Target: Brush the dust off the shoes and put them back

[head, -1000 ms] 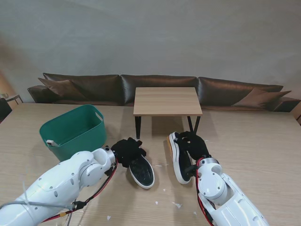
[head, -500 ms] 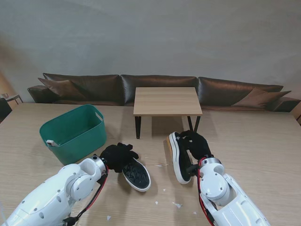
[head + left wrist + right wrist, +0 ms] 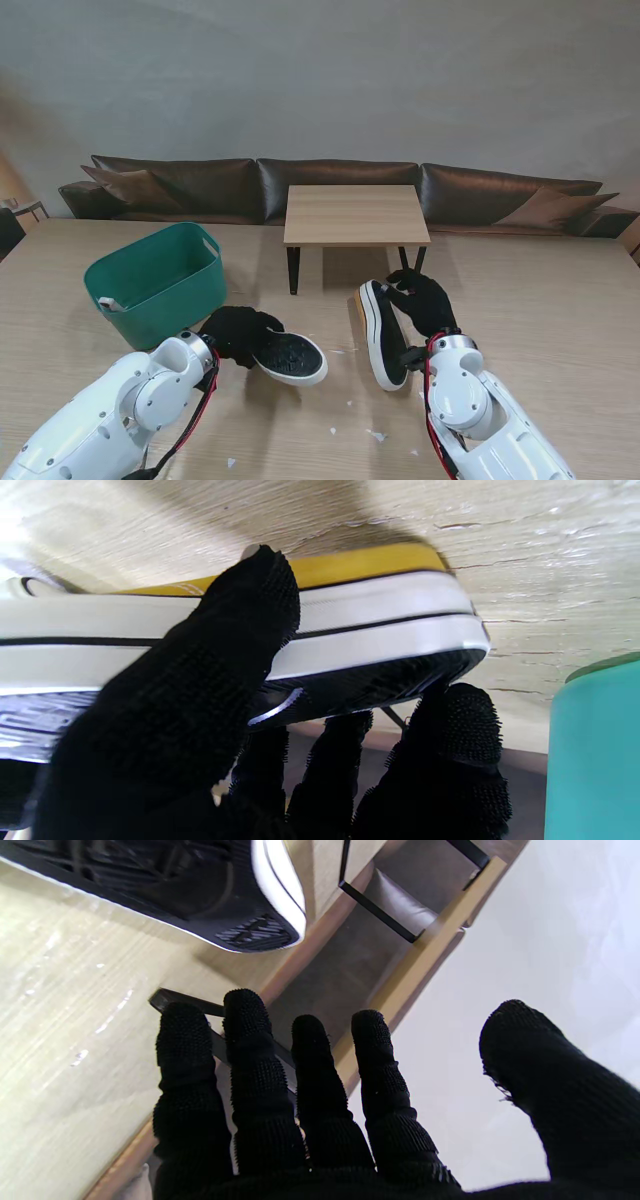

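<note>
basket (image 3: 160,280) just beside left shoe (image 3: 289,357)

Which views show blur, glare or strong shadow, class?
Left wrist view: the shoe casts a dark shadow on the table, with glare in one corner. Right wrist view: bright, washed-out wall behind the right hand. Stand view: even light, sharp.

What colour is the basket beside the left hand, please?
The basket is teal green, clearest in the stand view.

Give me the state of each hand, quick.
Left hand: closing on the left shoe.
Right hand: open, fingers apart, holding nothing, beside the right shoe.
</note>
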Robot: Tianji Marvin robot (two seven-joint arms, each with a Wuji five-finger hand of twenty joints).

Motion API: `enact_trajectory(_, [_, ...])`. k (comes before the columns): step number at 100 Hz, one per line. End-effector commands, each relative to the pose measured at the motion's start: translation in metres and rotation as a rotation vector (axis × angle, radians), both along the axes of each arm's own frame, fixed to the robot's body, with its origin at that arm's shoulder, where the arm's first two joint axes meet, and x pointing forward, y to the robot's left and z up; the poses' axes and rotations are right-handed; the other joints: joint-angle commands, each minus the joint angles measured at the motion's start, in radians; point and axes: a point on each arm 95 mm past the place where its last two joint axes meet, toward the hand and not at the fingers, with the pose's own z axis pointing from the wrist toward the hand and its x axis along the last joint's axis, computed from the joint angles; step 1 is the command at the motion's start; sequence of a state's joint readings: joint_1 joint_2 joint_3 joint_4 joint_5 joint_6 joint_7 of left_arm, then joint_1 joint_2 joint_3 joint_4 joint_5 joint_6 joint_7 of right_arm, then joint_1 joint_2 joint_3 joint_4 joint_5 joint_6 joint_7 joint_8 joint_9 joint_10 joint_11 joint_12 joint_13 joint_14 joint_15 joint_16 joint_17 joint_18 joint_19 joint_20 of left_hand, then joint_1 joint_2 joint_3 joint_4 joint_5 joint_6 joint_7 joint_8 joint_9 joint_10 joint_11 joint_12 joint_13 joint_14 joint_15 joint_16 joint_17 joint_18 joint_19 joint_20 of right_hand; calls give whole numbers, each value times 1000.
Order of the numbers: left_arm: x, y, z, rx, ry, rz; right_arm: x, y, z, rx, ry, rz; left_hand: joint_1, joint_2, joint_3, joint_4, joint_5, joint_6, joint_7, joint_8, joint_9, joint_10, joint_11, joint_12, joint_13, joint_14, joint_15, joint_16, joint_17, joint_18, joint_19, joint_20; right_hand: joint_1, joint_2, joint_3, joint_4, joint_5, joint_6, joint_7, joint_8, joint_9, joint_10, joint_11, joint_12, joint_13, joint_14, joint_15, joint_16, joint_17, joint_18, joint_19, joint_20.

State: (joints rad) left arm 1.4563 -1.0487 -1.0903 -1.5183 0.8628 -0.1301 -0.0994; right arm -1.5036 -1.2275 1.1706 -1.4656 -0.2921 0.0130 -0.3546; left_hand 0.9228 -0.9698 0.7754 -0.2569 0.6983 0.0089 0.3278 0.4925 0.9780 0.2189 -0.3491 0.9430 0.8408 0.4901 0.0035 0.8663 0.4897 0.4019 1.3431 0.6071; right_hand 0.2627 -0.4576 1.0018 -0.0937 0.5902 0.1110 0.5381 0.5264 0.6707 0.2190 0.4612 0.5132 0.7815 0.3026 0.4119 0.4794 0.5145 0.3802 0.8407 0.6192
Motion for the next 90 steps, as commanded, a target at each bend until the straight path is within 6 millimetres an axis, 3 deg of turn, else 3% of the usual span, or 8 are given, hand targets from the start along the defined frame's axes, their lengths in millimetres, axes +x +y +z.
enact_trajectory(1, [-4,-3,0,-16,26,-8,-6,5,6,13,-23,42,90,218,205,73,147,93,858,109,256,-21,678,167,136,-135,771,52,1,-101,-12,-4,0,-33,14,14,-34,-34,2,-4,-37,-12,6,-10,-25,-22,-4,-7,-249,-3,-3,-4])
enact_trajectory(25, [-4,-5,16,-107,48,2,-15,7,22,71,-55,123,94,225,198,75,144,96,855,117,253,-16,677,173,146,-134,765,55,9,-93,-15,-6,14,-78,21,10,-55,-51,6,3,-39,-21,10,-15,-29,-32,-1,-8,-249,-14,-19,7])
enact_trajectory(46, [-2,-7,23,-206,99,18,-15,8,25,114,-15,230,102,235,188,80,142,104,850,125,249,-8,676,180,148,-130,763,61,10,-88,-18,-8,55,-138,2,-3,-142,-118,-30,-4,-124,-64,-12,-22,-90,-57,-34,-19,-274,-42,-56,20])
enact_trajectory(71, [-2,-8,34,-315,177,22,-10,8,26,162,3,325,107,244,184,87,136,111,847,148,244,-3,675,191,151,-128,761,68,12,-86,-17,-7,138,-295,-34,-43,-282,-208,-116,-39,-292,-138,-26,-26,-187,-111,-91,-37,-315,-86,-141,77])
enact_trajectory(90, [0,-11,40,-408,240,17,-7,9,28,169,9,366,110,250,188,91,135,114,845,161,243,-1,677,199,156,-126,762,73,13,-86,-17,-7,163,-460,61,-91,-318,-227,-123,-42,-325,-159,-18,-34,-193,-128,-114,-46,-305,-96,-203,118])
